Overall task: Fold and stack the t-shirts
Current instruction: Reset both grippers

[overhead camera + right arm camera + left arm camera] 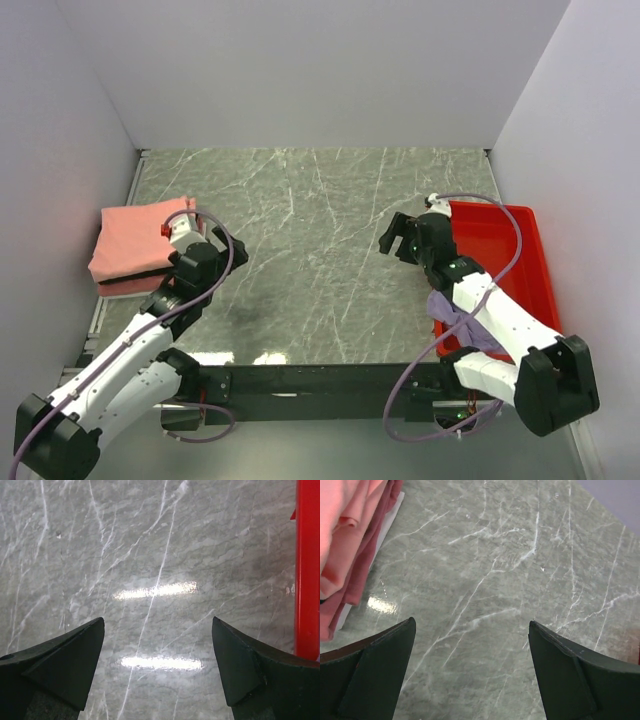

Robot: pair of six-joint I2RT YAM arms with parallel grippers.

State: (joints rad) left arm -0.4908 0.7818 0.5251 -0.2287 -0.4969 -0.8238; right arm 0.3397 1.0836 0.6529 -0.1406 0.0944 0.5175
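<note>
T-shirts [140, 240] folded in a stack, well to the left of the red tray [500, 235], across the tabletop [310, 260] from it.
Pile near square, its sides turned slightly off the tray's sides, so no clear long axis; salmon-pink on top, a dark layer [135, 275] showing along its near edge; a white edge [394, 512] peeks from beneath, whether it is a label cannot be told; lavender t-shirt [455, 312] crumpled beneath the right arm [505, 325] at the tray's near left corner; left end effector [472, 622] spread wide and empty, just beside the pile on the side facing the tray; right end effector [158, 620] spread wide and empty, just left of the tray's left wall.
</note>
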